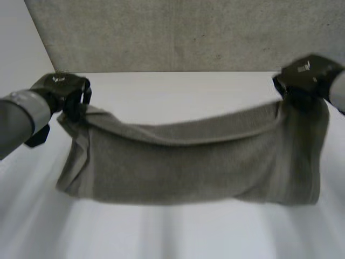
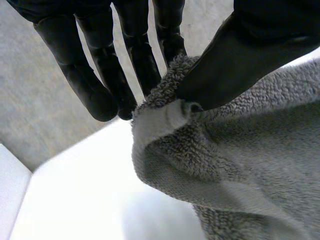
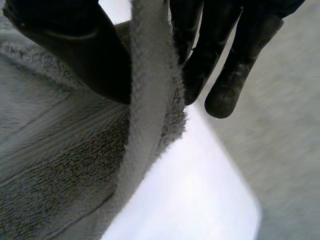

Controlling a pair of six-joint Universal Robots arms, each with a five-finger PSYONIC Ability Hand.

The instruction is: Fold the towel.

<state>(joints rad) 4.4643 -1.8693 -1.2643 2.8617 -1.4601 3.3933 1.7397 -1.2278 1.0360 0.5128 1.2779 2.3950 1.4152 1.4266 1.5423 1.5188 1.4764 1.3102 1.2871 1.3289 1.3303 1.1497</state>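
The grey terry towel (image 1: 188,162) hangs lifted by both top corners, sagging mid-span above the table.

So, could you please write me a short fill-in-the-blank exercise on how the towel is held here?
1. The left robot hand and the right robot hand each pinch an upper corner of the towel between fingers and ____.
2. The towel's colour is ____.
3. The table beneath it is ____.
Missing words: thumb; grey; white.
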